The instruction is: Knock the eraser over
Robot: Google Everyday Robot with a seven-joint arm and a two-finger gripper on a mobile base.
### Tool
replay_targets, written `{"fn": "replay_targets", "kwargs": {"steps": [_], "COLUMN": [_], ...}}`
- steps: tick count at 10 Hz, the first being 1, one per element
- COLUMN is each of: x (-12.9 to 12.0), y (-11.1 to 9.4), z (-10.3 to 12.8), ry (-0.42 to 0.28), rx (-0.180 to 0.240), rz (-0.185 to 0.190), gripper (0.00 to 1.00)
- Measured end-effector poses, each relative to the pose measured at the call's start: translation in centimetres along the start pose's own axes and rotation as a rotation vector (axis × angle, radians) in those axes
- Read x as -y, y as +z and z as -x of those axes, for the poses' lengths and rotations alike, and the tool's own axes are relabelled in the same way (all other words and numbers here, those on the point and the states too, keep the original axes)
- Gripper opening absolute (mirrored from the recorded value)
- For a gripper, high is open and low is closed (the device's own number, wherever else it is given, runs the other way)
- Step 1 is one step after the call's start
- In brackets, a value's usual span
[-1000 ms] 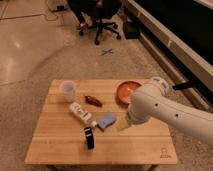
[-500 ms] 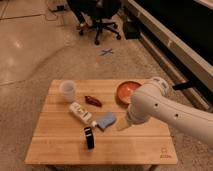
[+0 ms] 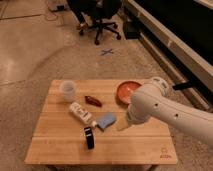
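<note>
The gripper (image 3: 122,125), state impossible to tell, hangs right of the eraser (image 3: 89,137); a sideways push near its top should topple it.

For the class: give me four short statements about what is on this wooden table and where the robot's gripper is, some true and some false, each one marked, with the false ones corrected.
1. The eraser lies nearer the table's front edge than the white tube. True.
2. The gripper is touching the eraser. False: it hangs just right of the light-blue pad, apart from the eraser.
3. The white cup lies tipped inside the red plate. False: it stands upright near the far left corner, well apart from the plate.
4. The light-blue pad lies between the white tube and the gripper. True.
</note>
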Motion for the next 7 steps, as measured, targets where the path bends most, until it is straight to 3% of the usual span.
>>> {"fn": "replay_targets", "kwargs": {"steps": [3,7], "x": [1.2,4.8], "y": [1.2,4.8], "z": [0.3,-0.1], "ry": [-0.025,-0.09], "rx": [-0.002,0.011], "rz": [0.0,-0.003], "gripper": [0.8,0.8]}}
